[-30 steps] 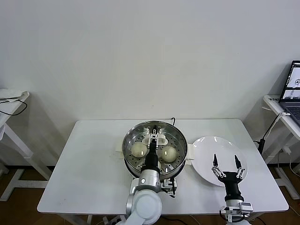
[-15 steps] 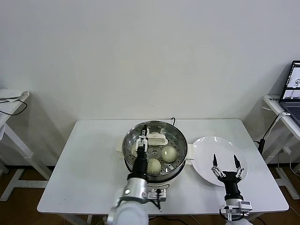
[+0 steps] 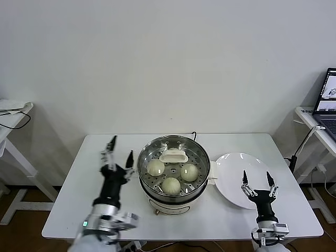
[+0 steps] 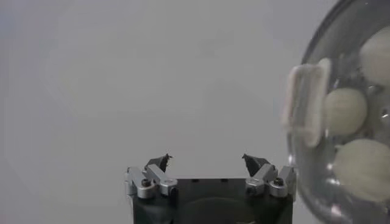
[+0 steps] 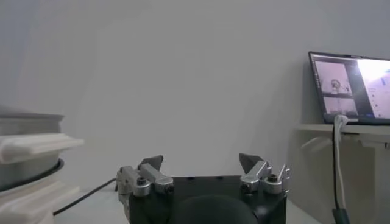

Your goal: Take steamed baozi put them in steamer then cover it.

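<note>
The steamer stands mid-table with the glass lid resting on it, the lid's white handle on top. Through the glass four steamed baozi show. My left gripper hangs open and empty just left of the steamer, clear of it. In the left wrist view that gripper faces the bare wall, with the lid handle and baozi off to one side. My right gripper is open and empty over the white plate's near edge; the right wrist view shows it beside the steamer.
An empty white plate lies right of the steamer. A dark cable runs off behind the pot. A laptop sits on a side table at the far right, and another side table stands at the far left.
My left gripper has let go of the lid handle, opened wide and drawn back to the left of the steamer. The lid stays on the pot. My right gripper has barely moved.
</note>
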